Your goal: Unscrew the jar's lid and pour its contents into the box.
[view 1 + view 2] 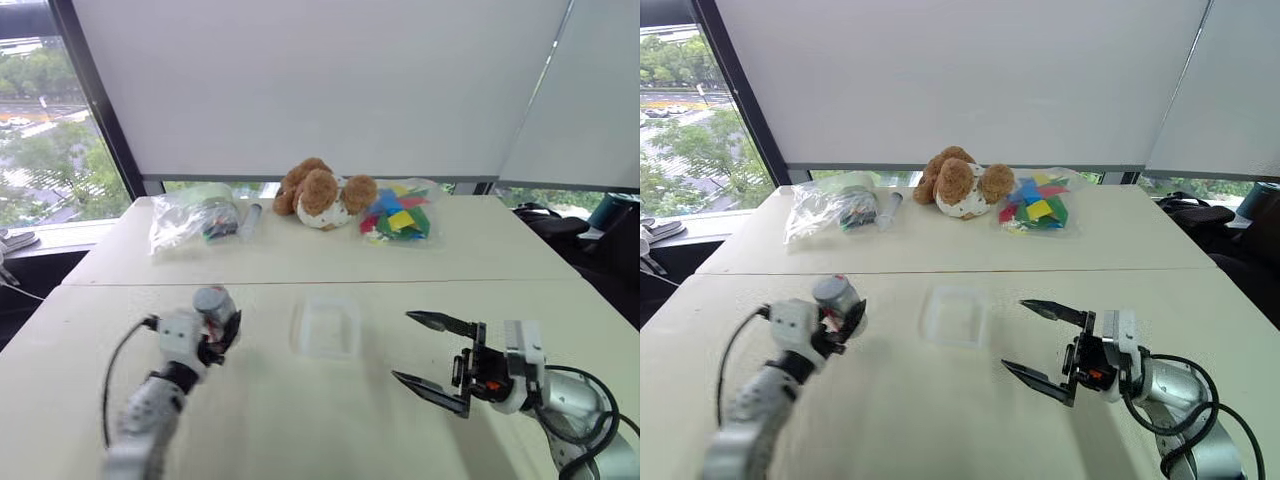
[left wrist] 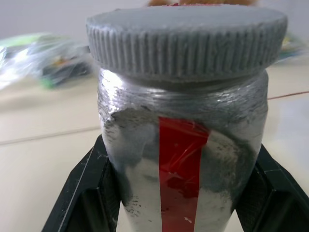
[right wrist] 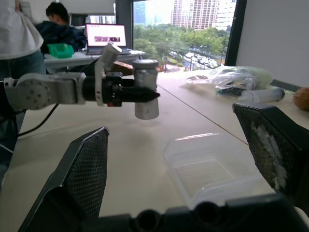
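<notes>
Left hand (image 1: 222,335) is clamping the jar (image 3: 146,92) off the surface, lid (image 2: 186,41) on; right hand (image 1: 432,360) gaping at 3 o'clock. Risk: jar spinning in the grip during unscrewing.

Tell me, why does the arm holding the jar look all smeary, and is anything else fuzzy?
In the left eye view the left gripper and its arm are smeared, likely from moving, and the box looks soft too. In the left wrist view the jar and lid are sharp; the bags behind are soft blobs.
</notes>
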Robot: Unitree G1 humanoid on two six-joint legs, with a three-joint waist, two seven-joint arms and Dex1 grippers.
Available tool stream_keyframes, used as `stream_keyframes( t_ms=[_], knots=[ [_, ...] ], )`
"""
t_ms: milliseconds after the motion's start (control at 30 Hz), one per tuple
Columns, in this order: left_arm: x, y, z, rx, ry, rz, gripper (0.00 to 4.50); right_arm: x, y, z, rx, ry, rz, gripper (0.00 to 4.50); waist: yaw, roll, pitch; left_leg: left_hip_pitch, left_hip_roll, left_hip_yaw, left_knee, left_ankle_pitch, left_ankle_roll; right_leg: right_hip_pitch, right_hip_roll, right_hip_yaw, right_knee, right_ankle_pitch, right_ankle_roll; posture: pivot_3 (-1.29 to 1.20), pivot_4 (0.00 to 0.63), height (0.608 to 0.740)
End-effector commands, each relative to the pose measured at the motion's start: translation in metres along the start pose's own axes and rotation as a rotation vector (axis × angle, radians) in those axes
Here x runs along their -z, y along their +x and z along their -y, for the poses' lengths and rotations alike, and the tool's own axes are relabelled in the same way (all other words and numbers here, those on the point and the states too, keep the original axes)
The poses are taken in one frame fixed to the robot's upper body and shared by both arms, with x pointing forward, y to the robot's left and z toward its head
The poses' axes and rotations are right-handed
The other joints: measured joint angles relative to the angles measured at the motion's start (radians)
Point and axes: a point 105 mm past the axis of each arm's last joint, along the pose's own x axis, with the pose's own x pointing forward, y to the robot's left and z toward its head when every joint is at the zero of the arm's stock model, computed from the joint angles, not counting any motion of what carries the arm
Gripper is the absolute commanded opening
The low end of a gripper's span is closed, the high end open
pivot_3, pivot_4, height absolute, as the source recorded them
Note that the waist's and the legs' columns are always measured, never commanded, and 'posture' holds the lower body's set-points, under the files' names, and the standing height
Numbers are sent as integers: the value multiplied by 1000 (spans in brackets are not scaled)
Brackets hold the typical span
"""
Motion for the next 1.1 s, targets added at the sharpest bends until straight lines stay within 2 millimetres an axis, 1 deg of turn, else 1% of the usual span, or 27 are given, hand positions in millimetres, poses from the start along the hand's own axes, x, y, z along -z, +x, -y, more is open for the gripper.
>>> stream_keyframes(
  t_ms=[33,100,200,300,433,500,567,633,733,900,967,1100],
  knots=[
    [-30,0,26,402,-38,-58,2330,-19,16,8,9,20,-22,4500,3,1,0,0,0,0,0,0,0,0,0,0,0,0,0,0,150,740],
    [-36,1,40,581,-35,-121,2330,-28,29,8,-6,78,0,4500,3,1,0,0,-1,0,0,0,0,1,-1,0,-1,0,0,0,150,740],
    [-40,9,58,746,2,-155,2330,-43,54,8,-21,153,35,4500,2,1,0,-1,-2,1,0,0,0,1,-3,0,-2,0,0,0,150,740],
    [-37,24,73,830,26,-153,2330,-56,83,8,-36,194,47,4500,0,1,0,-2,-2,1,0,0,0,0,-3,1,-3,0,0,0,150,740],
    [-36,41,81,873,85,-143,2330,-61,107,7,-33,221,7,4500,0,1,0,-4,-3,0,0,0,0,-2,0,0,-2,0,0,0,150,740],
    [-37,49,90,900,87,-119,2330,-61,119,9,-19,217,-9,4500,0,1,0,-5,-3,0,0,0,0,-3,1,0,-1,0,0,0,150,740],
    [-37,54,99,916,93,-97,2330,-61,125,10,-4,214,-20,4500,1,1,0,-6,-3,0,0,0,0,-4,2,0,-1,0,0,0,150,740],
    [-38,59,104,914,92,-75,2330,-55,129,10,1,211,-48,4500,1,1,0,-7,-3,0,0,0,0,-4,2,0,-2,0,0,0,150,740],
    [-38,62,107,908,92,-63,2330,-51,132,9,1,207,-66,4500,0,1,0,-8,-3,0,1,0,0,-5,2,0,-1,1,1,0,150,740],
    [-39,64,111,897,98,-36,2330,-43,135,14,15,212,-83,4500,-1,1,0,-12,-3,1,3,1,1,-11,3,1,4,2,4,0,150,740],
    [-39,63,111,896,96,-35,2330,-42,136,16,19,208,-80,4500,-2,1,0,-14,-2,0,5,1,1,-15,4,1,8,3,4,0,150,740],
    [-39,62,113,890,90,-31,2330,-41,137,17,10,224,-81,4500,-4,1,0,-14,-2,0,4,1,1,-16,6,1,9,3,4,0,150,740]
  ],
)
